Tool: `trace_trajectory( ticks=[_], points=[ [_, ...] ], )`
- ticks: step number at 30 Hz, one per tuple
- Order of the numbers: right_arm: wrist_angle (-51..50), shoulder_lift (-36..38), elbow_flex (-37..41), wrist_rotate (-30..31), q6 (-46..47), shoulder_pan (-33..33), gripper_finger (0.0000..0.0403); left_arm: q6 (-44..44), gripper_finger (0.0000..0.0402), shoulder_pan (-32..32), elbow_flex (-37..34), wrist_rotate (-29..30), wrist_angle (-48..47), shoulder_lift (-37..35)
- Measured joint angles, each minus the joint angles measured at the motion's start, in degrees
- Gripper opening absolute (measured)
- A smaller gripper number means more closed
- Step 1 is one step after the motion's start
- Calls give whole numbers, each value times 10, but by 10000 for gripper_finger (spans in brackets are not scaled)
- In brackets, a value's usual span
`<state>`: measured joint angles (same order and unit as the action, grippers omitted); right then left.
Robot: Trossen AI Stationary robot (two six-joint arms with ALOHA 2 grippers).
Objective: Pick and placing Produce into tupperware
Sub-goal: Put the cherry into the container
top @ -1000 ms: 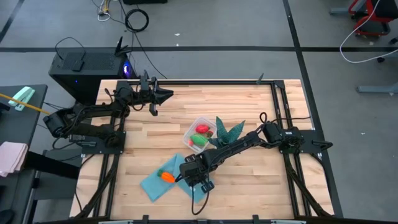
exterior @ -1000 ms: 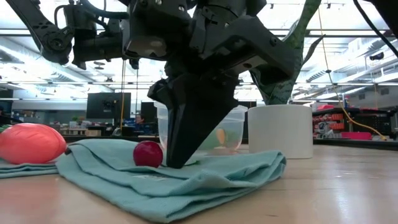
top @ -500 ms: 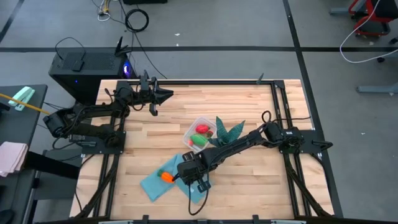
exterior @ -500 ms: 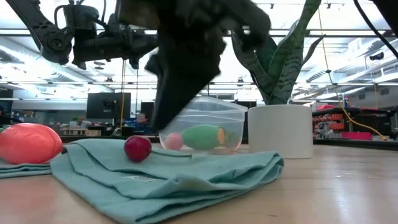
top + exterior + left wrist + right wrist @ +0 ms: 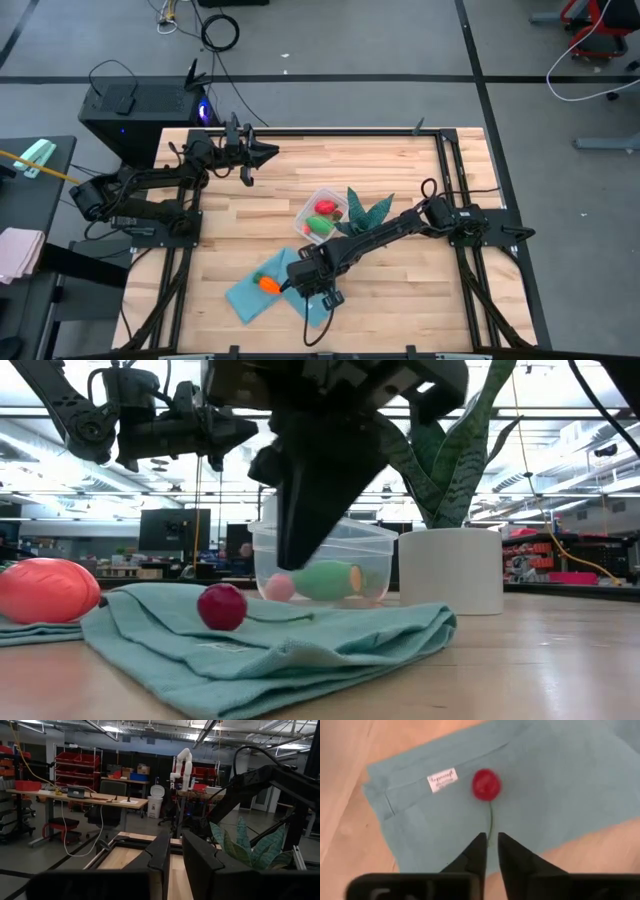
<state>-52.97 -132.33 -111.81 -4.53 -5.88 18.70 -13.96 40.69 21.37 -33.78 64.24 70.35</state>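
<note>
A small red cherry-like piece (image 5: 486, 784) lies on the folded teal cloth (image 5: 555, 780), its thin stem (image 5: 490, 822) flat on the cloth and pointing toward my right gripper (image 5: 491, 846). In the low view the right gripper (image 5: 297, 560) hangs just above the cloth (image 5: 300, 645), beside the cherry (image 5: 222, 606); its fingers are slightly open and hold nothing. The orange carrot piece (image 5: 268, 284) rests on the cloth's left part. The clear tupperware (image 5: 325, 560) holds a green oval (image 5: 328, 580) and a pink piece (image 5: 280, 587). My left gripper (image 5: 250, 155) waits slightly open over the far left of the table.
A spiky plant in a white pot (image 5: 450, 568) stands right next to the tupperware (image 5: 322, 215), on its right. Bare wooden tabletop (image 5: 400, 290) lies right of the cloth and along the far side. A dark box (image 5: 130, 105) sits beyond the table's far left corner.
My right gripper has risen from the cloth, where its fingertips stood beside the cherry, and now hangs just above it. The cherry has rolled a little toward the table's left and stays on the cloth with its stem trailing behind.
</note>
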Motion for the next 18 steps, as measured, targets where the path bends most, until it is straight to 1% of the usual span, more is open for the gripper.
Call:
trace_trajectory(
  ticks=[5,9,13,18],
  points=[
    [3,0,0,2,3,-1,108,1,60,0,0,0,-1,0],
    [27,1,24,2,4,-6,137,1,61,0,0,0,0,0],
    [48,1,48,2,4,-6,144,2,56,0,0,0,0,0],
    [66,2,73,-5,17,-5,134,2,58,0,0,0,0,0]
  ],
)
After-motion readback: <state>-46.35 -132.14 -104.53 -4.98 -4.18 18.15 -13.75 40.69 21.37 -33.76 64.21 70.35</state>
